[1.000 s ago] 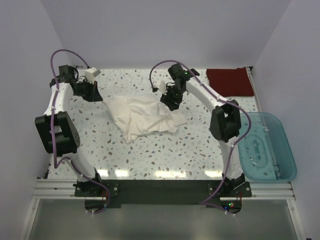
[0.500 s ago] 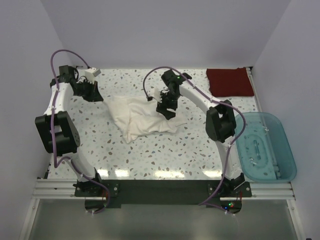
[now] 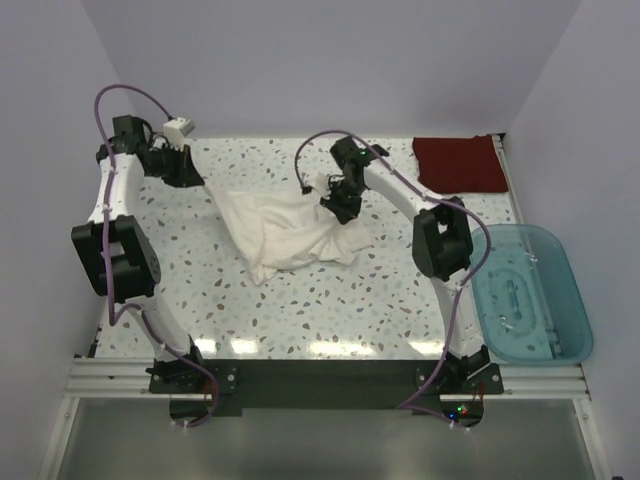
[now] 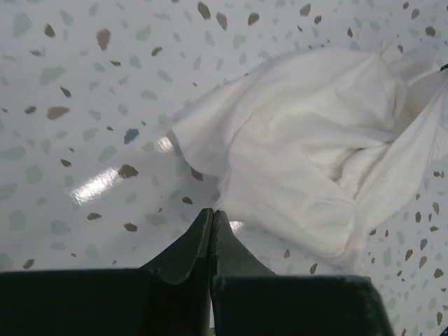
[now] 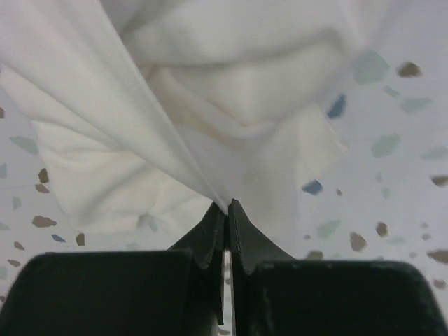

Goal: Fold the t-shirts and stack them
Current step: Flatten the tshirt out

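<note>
A crumpled white t-shirt (image 3: 290, 235) lies in the middle of the speckled table. My right gripper (image 3: 341, 207) is over its far right part. In the right wrist view this gripper (image 5: 227, 205) is shut on a pinched fold of the white t-shirt (image 5: 210, 70), and the cloth pulls taut up from the heap. My left gripper (image 3: 190, 176) holds up the shirt's far left corner. In the left wrist view it (image 4: 212, 213) is shut on a corner of the white t-shirt (image 4: 308, 154), at its tips. A dark red folded t-shirt (image 3: 460, 162) lies at the far right corner.
A translucent teal bin (image 3: 525, 295) hangs off the table's right edge, near the right arm's base. Walls close the table in at the back and on both sides. Purple cables loop over both arms.
My right gripper came down onto the shirt's far right part and shut on a fold of cloth. The left arm drew back slightly toward the far left corner.
</note>
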